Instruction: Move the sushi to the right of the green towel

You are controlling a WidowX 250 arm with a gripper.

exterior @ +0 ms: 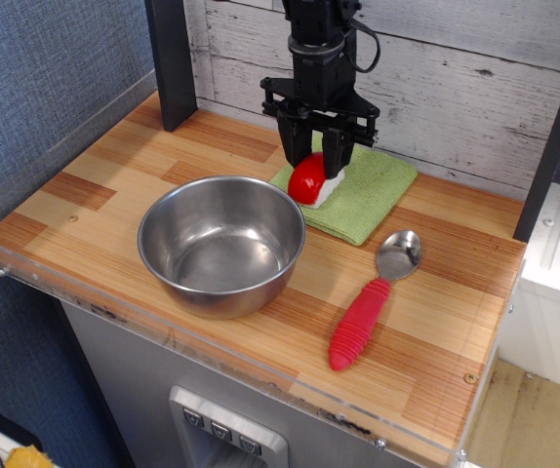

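The sushi [306, 180], a glossy red top on a white rice block, lies on the left part of the green towel [373, 190], just behind the bowl's rim. My gripper [314, 166] has come down from above with its black fingers [337, 156] drawn in against the far end of the sushi. The fingers hide part of the sushi's back. The sushi still rests on the towel.
A steel bowl [221, 244] stands in front of the towel on the left. A metal spoon with a ribbed red handle [363, 317] lies right of the bowl. A dark post [171, 58] stands at the back left. Bare wood [465, 210] lies right of the towel.
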